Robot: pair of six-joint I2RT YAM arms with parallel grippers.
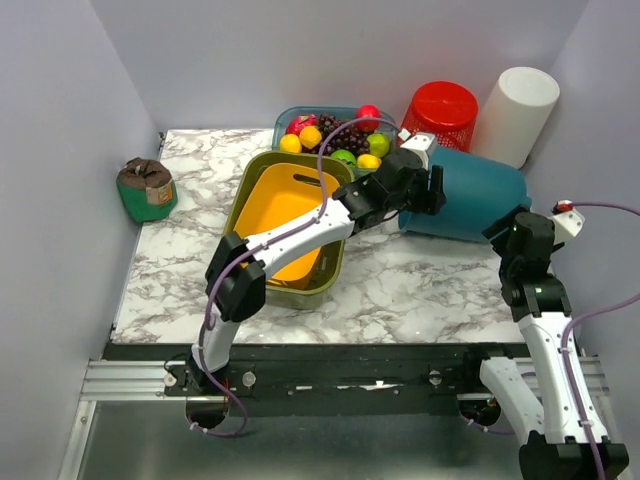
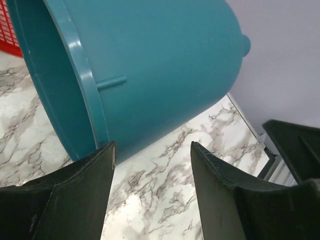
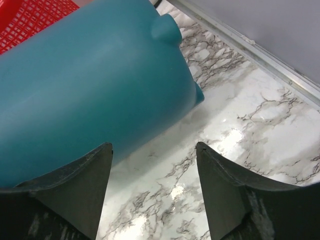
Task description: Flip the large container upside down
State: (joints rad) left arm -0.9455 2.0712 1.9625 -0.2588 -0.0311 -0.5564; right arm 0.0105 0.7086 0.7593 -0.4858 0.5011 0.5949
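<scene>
- Standing by the marble table (image 1: 400,290), I see the large container (image 1: 475,200) at its far right. It lies tipped on its side, mouth to the left and base towards the right wall, so its long axis runs roughly across the table and it is not yet upside down
- The left arm (image 1: 300,235) stretches diagonally over a yellow tub (image 1: 285,210) to the mouth end, while the right arm (image 1: 545,310) rises at the near right beside the base end. Each arm has its own end of the container, and I'd judge the flip turns on lifting the base over the mouth
- The left gripper (image 1: 432,190) has its jaws spread and holds nothing. In its wrist view the container's rim (image 2: 82,80) runs down to just beside one fingertip (image 2: 107,152), with teal wall and marble showing in the gap
- The right gripper (image 1: 505,228) is also spread and empty. Its wrist view shows bare marble between the fingers (image 3: 95,170), with the container up and to the left, near but apart
- The overhead view alone shows both ends and both arms together, though not whether the left finger touches the rim
- Both wrist views show small feet (image 3: 167,27) on the base, but only the left wrist view shows the short rib (image 2: 111,81) under the rim
</scene>
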